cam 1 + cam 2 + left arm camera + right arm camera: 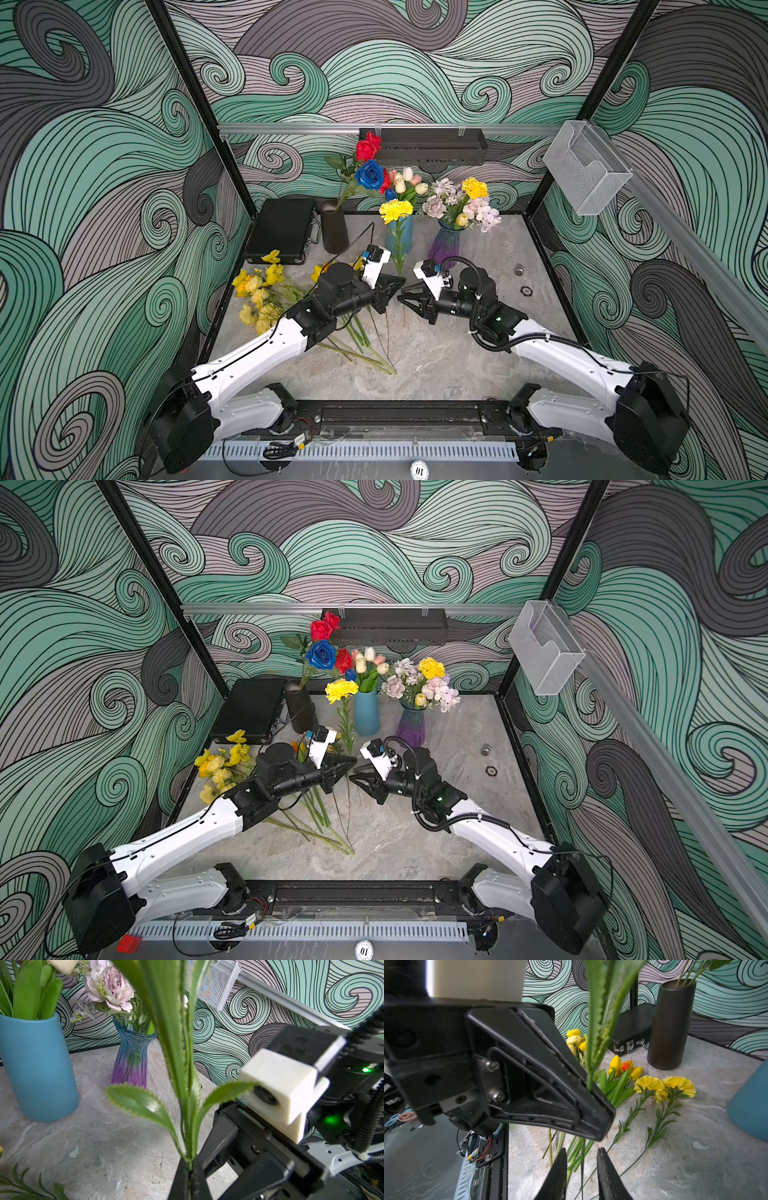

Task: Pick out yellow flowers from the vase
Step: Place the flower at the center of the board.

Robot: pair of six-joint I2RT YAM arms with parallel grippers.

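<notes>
Yellow carnation (395, 210), blue vase (407, 237)

Left pincer (189, 1171) clamps a leafy green stem (187, 1084), blue vase (37, 1068) beyond.

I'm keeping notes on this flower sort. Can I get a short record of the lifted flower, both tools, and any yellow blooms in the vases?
held flower: yellow carnation, upright, beside the blue vase, not in it
left tool: shut on its stem
right tool: open, fingers either side of the same stem, lower down
taken out: pile of yellow flowers lying on the table
in purple vase: yellow pompom, small yellow bud
</notes>
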